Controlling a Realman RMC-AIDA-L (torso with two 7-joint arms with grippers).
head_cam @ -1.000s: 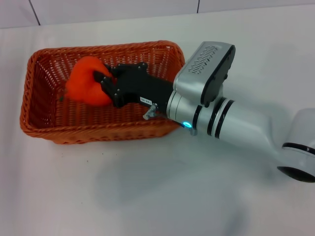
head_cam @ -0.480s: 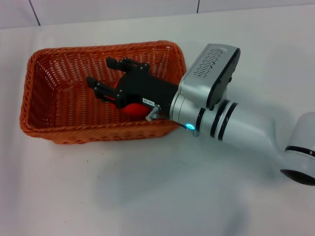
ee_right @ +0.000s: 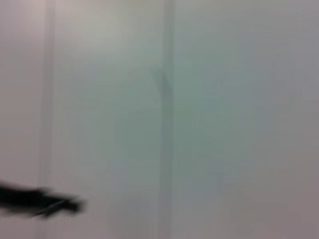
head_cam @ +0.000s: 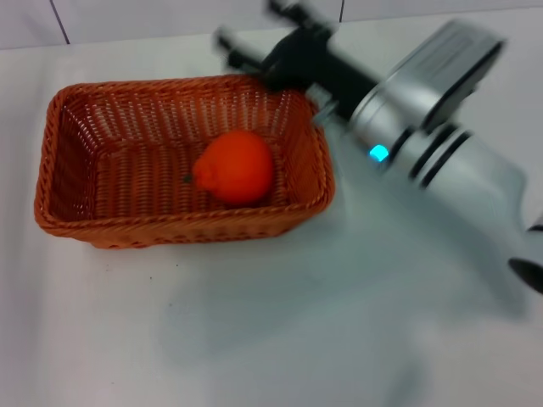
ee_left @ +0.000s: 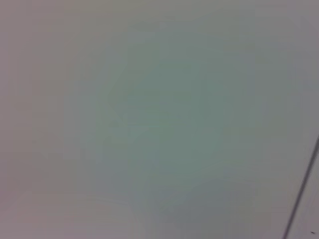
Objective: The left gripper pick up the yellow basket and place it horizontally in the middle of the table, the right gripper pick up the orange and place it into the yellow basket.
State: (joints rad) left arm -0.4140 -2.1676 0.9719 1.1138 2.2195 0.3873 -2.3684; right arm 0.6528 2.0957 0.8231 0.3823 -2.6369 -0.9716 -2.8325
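The orange (head_cam: 235,166) sits inside the yellow basket (head_cam: 76,222) near the worktop's (head_cam: 254,339) far left corner. The right claw (head_cam: 259,30), fingers apart and empty, hangs above the basket's far rim

Bright even light, end effector (head_cam: 254,30) motion-blurred (wrist views hazy)

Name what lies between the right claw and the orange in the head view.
In the head view, the yellow basket's far braided rim and a strip of its woven wall lie between the right claw and the orange.
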